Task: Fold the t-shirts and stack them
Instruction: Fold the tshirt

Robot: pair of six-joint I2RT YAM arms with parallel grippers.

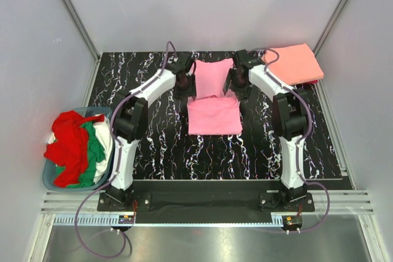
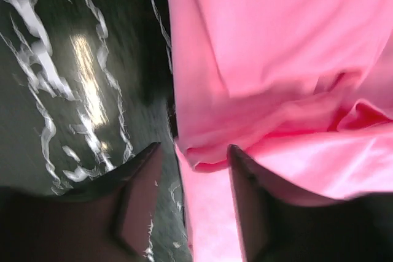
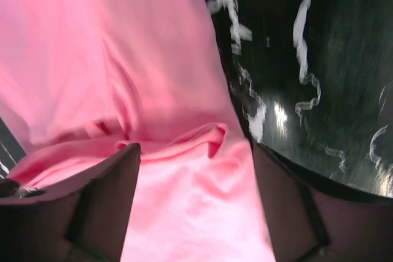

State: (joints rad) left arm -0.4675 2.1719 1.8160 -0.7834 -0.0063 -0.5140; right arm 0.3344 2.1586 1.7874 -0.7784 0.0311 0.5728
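The bubblegum pink t-shirt (image 1: 214, 116) lies in the middle of the black marbled table, its near part a flat rectangle and its far part (image 1: 213, 77) rumpled between the two arms. My left gripper (image 1: 184, 84) stands at the shirt's left edge. In the left wrist view the pink cloth (image 2: 276, 59) has a fold edge lying between that gripper's (image 2: 195, 151) parted fingers, unpinched. My right gripper (image 1: 238, 84) is at the right edge; its (image 3: 195, 148) fingers are wide apart over the loose pink cloth (image 3: 92, 59). A folded salmon-orange t-shirt (image 1: 295, 62) rests at the far right.
A round blue-grey basket (image 1: 48, 182) at the left table edge holds a heap of red (image 1: 70, 142), green (image 1: 92, 154) and white (image 1: 104, 136) shirts. White walls with metal frame rails close in the table on three sides.
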